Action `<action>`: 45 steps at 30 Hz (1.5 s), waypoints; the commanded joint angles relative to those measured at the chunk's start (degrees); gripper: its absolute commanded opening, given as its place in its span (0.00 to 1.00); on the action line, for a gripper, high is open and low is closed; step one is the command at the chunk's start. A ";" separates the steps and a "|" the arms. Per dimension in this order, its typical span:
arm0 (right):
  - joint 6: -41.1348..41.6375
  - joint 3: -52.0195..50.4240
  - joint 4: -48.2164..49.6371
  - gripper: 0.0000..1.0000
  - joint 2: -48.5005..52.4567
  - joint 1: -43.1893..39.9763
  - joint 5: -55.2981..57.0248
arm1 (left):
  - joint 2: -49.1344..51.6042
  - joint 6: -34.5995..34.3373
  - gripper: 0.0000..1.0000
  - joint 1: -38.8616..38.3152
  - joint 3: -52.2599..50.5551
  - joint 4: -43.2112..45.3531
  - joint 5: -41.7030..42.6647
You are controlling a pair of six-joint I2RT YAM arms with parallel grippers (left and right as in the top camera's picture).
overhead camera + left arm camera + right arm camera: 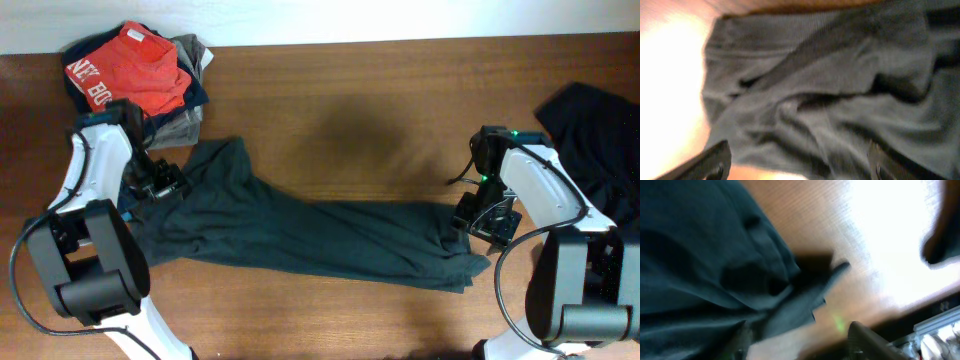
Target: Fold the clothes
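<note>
A long dark teal-grey garment (300, 235) of the clothes lies rumpled across the table, stretched from left to right. My left gripper (160, 186) hovers over its left end. In the left wrist view the jaws (797, 150) stand wide apart above the wrinkled fabric (830, 85), gripping nothing. My right gripper (482, 215) is at the garment's right end. In the right wrist view it (799, 330) is open, and a loose flap of the cloth (805, 302) lies between its fingers on the wood.
A pile of clothes sits at the back left, with a red shirt with white letters (135, 70) on top of grey and navy pieces. A black garment (595, 130) is heaped at the right edge. The brown wooden table (380, 110) lies under everything.
</note>
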 commanded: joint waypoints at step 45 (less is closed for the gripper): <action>-3.56 -18.43 32.76 0.04 0.42 -1.18 -11.39 | 14.91 6.69 0.02 -11.63 3.15 3.26 6.32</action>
